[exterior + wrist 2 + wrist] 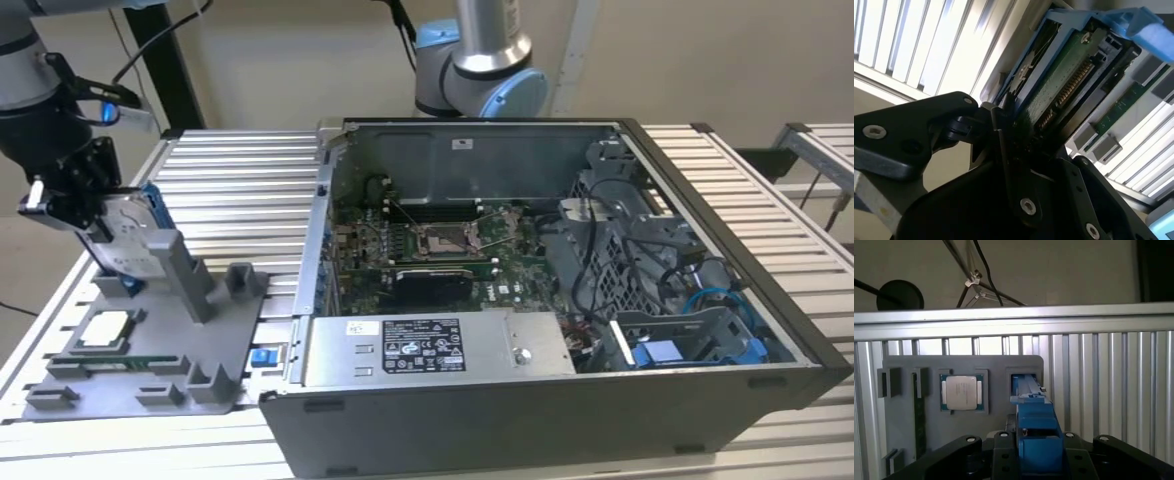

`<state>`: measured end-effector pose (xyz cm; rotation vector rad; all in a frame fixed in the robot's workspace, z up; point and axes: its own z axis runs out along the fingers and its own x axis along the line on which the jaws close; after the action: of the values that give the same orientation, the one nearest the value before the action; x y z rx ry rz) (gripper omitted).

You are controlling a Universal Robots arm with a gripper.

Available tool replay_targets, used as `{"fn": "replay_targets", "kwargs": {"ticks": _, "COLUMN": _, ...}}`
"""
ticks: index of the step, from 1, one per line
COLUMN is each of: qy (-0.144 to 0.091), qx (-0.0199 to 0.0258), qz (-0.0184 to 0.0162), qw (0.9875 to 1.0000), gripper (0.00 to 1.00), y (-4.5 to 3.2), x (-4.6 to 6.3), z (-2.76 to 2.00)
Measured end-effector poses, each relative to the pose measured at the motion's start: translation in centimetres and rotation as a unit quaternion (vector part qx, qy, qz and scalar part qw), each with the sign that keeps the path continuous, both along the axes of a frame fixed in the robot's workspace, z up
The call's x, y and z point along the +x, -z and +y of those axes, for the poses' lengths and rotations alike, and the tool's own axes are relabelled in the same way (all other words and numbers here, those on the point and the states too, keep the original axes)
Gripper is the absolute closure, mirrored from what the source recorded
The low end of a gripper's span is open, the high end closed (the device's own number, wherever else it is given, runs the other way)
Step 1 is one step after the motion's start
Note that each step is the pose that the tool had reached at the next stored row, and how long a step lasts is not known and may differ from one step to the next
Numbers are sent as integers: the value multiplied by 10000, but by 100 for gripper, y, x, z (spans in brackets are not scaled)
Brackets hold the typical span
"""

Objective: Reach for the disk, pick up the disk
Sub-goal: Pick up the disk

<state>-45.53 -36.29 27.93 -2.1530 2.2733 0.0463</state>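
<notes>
The disk (124, 228) stands on edge at the exterior view's left, a silver-grey drive with blue rails, its lower end at a slot of the grey fixture tray (214, 345). My gripper (96, 222) comes down on it from above and is shut on the disk. The second wrist view has the disk (1064, 85) showing its green circuit board and blue rail, clamped between the black fingers (1004, 125). In the first wrist view the disk (1034, 420) is seen edge-on between the fingers, above the tray's slot (1026, 380).
A silver processor chip (107, 330) (960, 392) and a memory stick (114, 362) lie in the tray. A grey post (180, 270) stands beside the disk. The open computer case (534, 300) sits to the exterior view's right, with a second arm's base (481, 70) behind it.
</notes>
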Motion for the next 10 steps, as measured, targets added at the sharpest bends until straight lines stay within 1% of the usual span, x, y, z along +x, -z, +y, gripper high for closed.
{"fn": "replay_targets", "kwargs": {"ticks": 10, "qy": 0, "qx": -1, "qz": 1, "qw": 10000, "gripper": 100, "y": -198, "x": 0, "z": 0}}
